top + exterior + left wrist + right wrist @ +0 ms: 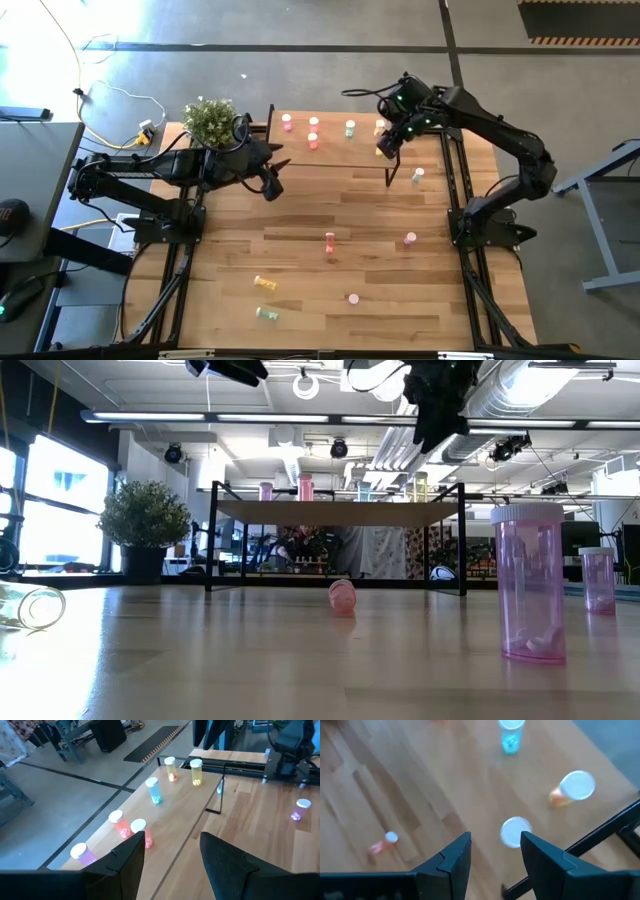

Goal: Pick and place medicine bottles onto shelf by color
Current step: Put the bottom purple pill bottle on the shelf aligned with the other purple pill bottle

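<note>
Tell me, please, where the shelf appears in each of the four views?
High view: the shelf sits at top centre, between the two arms.
Low view: the shelf is at mid-picture, a thin board on black legs.
Left wrist view: the shelf runs diagonally through the centre.
Right wrist view: the shelf fills the upper right.
Shared landmark: the blue-tinted bottle standing on it, visible in the high and both wrist views.

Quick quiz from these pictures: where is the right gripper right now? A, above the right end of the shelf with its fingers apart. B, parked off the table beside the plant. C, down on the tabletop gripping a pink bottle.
A: in the high view the right gripper hangs over the right end of the shelf, and its wrist view shows its fingers apart above a yellow bottle standing there.
</note>
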`<state>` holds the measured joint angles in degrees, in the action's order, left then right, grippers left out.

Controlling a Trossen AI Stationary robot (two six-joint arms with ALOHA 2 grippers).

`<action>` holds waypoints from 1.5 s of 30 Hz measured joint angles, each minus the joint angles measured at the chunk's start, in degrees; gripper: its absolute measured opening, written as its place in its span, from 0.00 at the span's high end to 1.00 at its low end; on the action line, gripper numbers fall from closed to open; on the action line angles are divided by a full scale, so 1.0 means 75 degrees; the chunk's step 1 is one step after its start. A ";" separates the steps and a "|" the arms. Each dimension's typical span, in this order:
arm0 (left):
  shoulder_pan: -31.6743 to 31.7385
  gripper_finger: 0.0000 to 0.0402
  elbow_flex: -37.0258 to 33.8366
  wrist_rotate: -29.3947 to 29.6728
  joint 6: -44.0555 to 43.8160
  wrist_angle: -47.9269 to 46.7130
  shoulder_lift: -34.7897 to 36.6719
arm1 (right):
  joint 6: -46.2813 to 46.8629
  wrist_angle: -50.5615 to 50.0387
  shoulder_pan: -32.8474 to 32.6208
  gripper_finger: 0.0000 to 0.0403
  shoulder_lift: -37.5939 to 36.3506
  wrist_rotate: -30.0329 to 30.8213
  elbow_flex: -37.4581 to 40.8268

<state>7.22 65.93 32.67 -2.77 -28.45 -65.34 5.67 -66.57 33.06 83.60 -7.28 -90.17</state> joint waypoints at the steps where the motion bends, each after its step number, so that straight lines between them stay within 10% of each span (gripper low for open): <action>1: 0.0000 0.55 0.0000 -0.0056 0.0000 -0.0001 0.0000 | 0.0064 -0.0098 -0.0077 0.60 -0.0071 0.0007 0.0000; 11: -0.0003 0.55 0.0000 -0.0332 0.0001 0.0000 -0.0002 | 0.1089 -0.0645 -0.1376 0.60 -0.0929 0.1147 0.0088; 27: -0.0003 0.55 0.0003 -0.1048 0.0002 0.0000 -0.0003 | 0.5700 0.0486 -0.4014 0.60 -0.3399 0.2054 0.3392; 45: -0.0003 0.55 0.0003 -0.1168 0.0002 -0.0058 -0.0002 | 1.1344 0.0862 -0.8191 0.60 -0.2921 0.3500 0.4153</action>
<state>7.20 65.95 23.91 -2.76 -28.88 -65.36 90.74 -60.10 -28.37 61.69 18.97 -59.02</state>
